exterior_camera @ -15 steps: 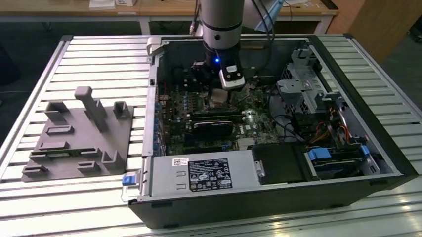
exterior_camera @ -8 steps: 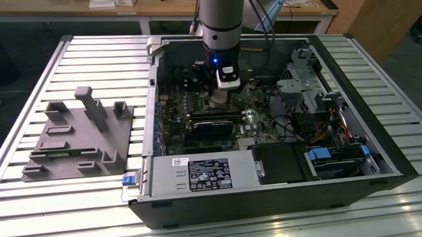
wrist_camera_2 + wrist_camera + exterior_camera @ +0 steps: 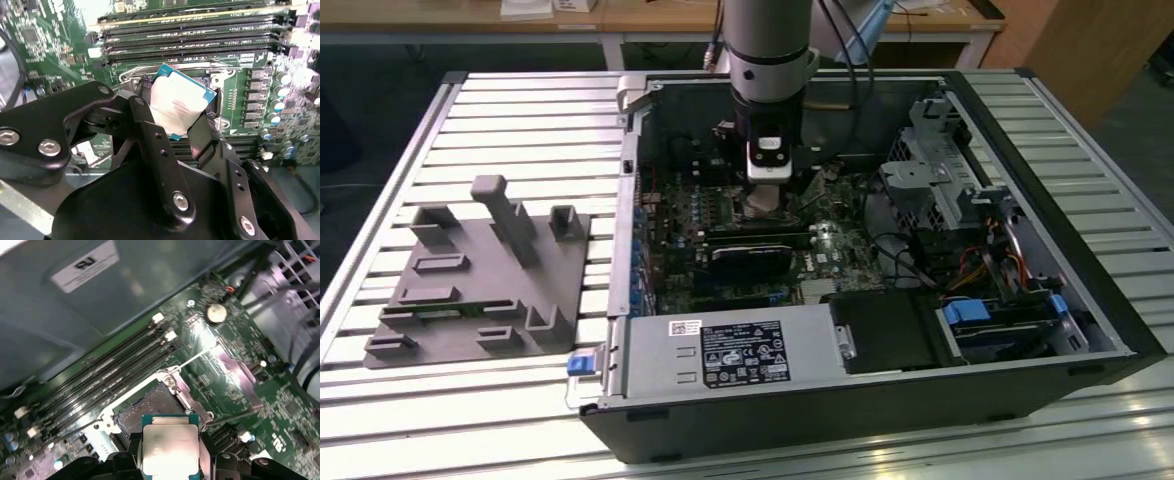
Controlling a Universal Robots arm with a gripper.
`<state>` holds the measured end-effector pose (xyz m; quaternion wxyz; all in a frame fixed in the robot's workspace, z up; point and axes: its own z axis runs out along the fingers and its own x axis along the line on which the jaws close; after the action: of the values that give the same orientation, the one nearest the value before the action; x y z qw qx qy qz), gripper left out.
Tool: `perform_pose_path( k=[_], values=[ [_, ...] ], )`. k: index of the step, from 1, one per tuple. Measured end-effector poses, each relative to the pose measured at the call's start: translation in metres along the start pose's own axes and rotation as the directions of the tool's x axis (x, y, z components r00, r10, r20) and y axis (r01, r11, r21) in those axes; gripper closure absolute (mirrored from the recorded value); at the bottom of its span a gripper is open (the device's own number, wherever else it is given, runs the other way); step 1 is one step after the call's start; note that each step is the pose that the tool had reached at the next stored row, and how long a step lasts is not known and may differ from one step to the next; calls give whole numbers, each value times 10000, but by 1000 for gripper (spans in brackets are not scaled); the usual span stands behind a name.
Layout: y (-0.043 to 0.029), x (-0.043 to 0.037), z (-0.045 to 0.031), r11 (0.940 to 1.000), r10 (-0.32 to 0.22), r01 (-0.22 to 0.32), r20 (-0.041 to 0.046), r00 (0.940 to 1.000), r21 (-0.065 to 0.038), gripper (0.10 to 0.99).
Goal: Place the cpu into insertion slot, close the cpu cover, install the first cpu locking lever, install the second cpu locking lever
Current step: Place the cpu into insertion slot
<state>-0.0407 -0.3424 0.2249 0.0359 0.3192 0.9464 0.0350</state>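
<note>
1. We see the jaws clamped on the cpu, which hangs just above the insertion slot, not yet seated.
2. We judge that a tilted or turned cpu could land wrongly and bend the socket contacts.
3. The open computer case on the table holds the green motherboard; the slot is empty, its cpu cover swung open.
</note>
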Motion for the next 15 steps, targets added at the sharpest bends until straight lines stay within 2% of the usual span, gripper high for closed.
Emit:
perform_pose_path(
  k=[4, 8, 11, 15],
  values=[
    [-1, 0, 5, 9973, 731, -732, 68, 9973, 33, 549],
    [-1, 0, 11, 9895, 1443, -1444, 136, 9894, 59, 549],
    [-2, 1, 15, 9802, 1976, -1978, 188, 9801, 75, 549],
    [-2, 1, 23, 9632, 2682, -2685, 259, 9630, 92, 549]
  ],
)
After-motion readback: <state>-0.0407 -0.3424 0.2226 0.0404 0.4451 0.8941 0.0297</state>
